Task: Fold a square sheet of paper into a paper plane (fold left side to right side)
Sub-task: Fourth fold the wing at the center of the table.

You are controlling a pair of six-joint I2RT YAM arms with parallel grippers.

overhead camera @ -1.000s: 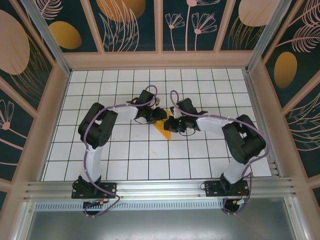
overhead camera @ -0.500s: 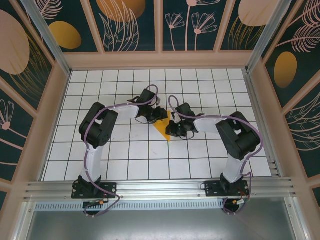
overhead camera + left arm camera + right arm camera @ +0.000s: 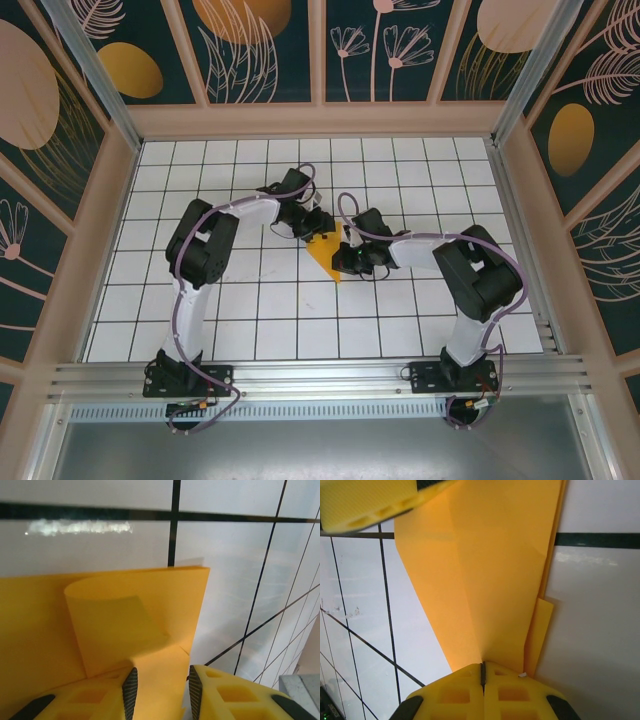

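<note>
The orange-yellow sheet of paper (image 3: 326,259) lies mid-table, folded into a narrow pointed shape with its tip toward the arms. My left gripper (image 3: 313,228) is at its far end. In the left wrist view the gripper (image 3: 162,681) is open, its fingers either side of a flat layer of the paper (image 3: 125,620), and a curled flap rises behind. My right gripper (image 3: 347,258) comes in from the right. It (image 3: 482,666) is shut, and a crease of the paper (image 3: 490,570) runs straight into the closed fingertips. A left finger (image 3: 370,502) shows at the top.
The white grid-tiled table (image 3: 240,320) is boxed in by dark green patterned walls in beige frames (image 3: 320,120) on three sides. An aluminium rail (image 3: 320,375) carries both arm bases at the near edge. Both forearms crowd the table's middle.
The left gripper has shifted slightly toward the far wall and its jaws have parted a little. The right gripper has come down onto the paper's edge. The paper has stayed in place.
</note>
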